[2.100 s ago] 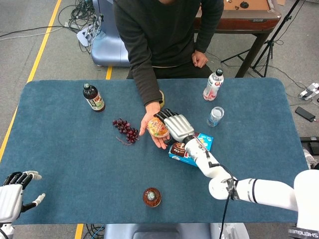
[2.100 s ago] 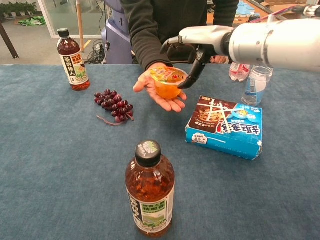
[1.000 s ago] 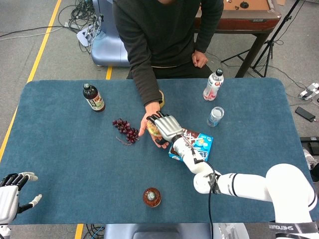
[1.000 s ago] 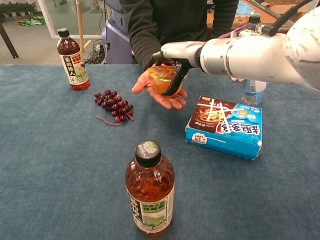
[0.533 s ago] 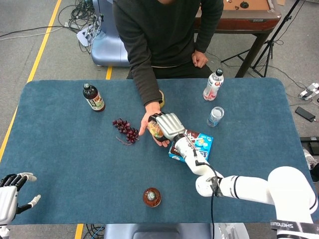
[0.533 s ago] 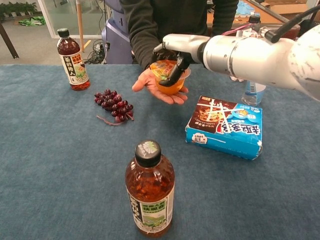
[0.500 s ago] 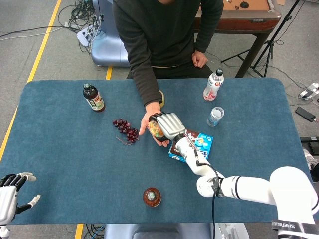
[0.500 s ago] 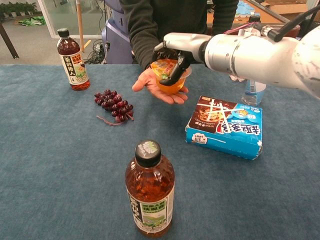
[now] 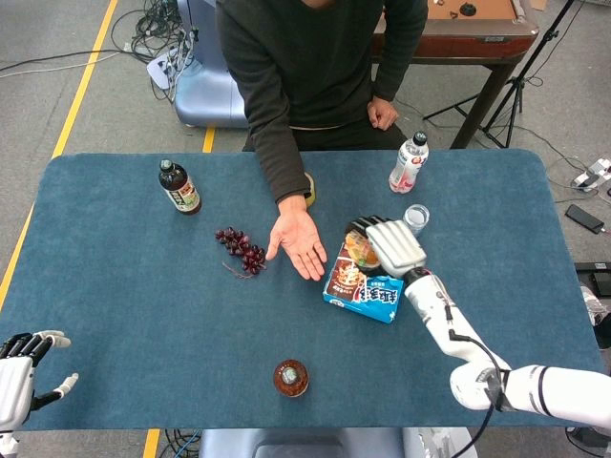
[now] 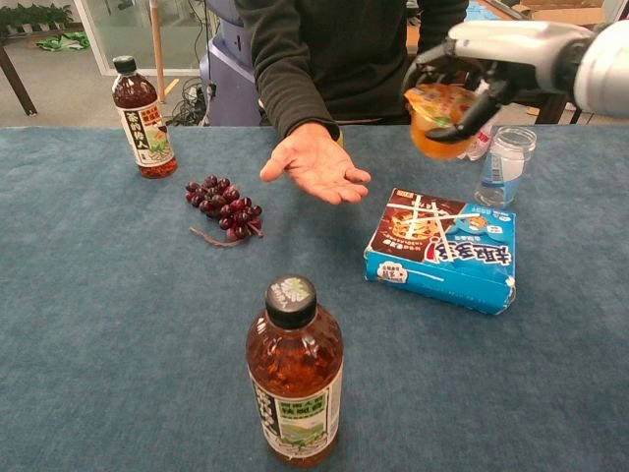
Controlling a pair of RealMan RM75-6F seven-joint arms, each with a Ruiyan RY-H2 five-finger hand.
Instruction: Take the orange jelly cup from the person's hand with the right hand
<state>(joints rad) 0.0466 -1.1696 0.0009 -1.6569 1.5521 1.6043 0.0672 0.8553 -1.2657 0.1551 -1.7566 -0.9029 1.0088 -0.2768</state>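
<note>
My right hand [image 9: 389, 246] [image 10: 470, 71] grips the orange jelly cup [image 9: 361, 250] [image 10: 436, 120] and holds it in the air above the blue snack box [image 9: 365, 281] [image 10: 442, 248]. The person's open palm [image 9: 298, 242] [image 10: 316, 163] lies empty over the table, left of the cup. At the lower left corner of the head view, my left hand [image 9: 21, 364] rests open with fingers apart; the chest view does not show it.
On the blue table [image 9: 115, 277] are a bunch of dark grapes [image 9: 242, 250] [image 10: 224, 206], a tea bottle [image 9: 179, 187] [image 10: 140, 116] at the back left, another tea bottle [image 9: 291, 378] [image 10: 295, 370] near the front edge, a clear cup [image 9: 416, 218] [image 10: 503, 163], and a pink drink bottle [image 9: 409, 162].
My right hand has lifted the jelly cup off the person's palm and carried it to the right, over the snack box. The palm is now empty. My left hand has not moved.
</note>
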